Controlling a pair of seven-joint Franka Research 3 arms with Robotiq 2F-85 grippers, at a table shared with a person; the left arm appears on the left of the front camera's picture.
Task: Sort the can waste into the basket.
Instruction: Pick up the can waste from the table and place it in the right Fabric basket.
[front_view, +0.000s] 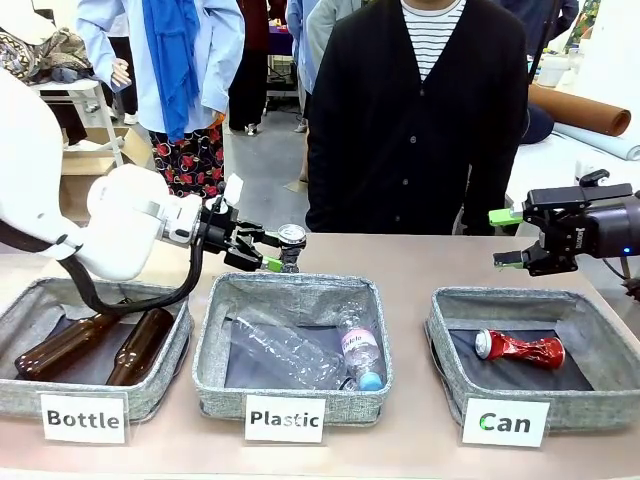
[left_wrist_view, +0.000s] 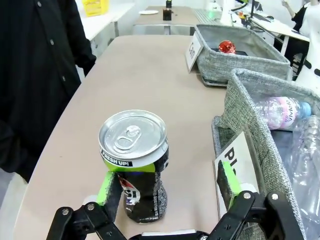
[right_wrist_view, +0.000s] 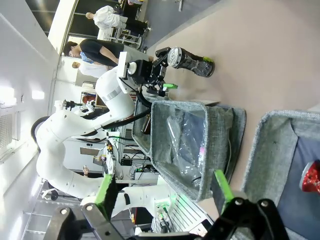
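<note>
- Now the left gripper (left_wrist_view: 167, 187) has its jaws spread wide, 1 green pad on each side of the dark can (left_wrist_view: 134, 162), which stands upright on the table (left_wrist_view: 150, 90); it is framed, not squeezed, with a clear gap on the "Plastic" side, while on the other side I cannot tell whether the pad touches it.
- Just beside that gripper runs the grey wall of the "Plastic" basket (front_view: 292, 345); the can stands just behind that basket's far rim.
- Bare tabletop stretches past the can toward the person in the black cardigan (front_view: 415, 120) at the far edge.
- Over to the right, the right gripper (front_view: 508, 240) hangs open and empty above the far rim of the "Can" basket (front_view: 530, 375).
- Inside that basket lies the red can (front_view: 520, 348), on its side.
- 2 clear bottles (front_view: 300, 355) lie in the "Plastic" basket, and 2 brown bottles (front_view: 100, 345) in the "Bottle" basket (front_view: 90, 350).
</note>
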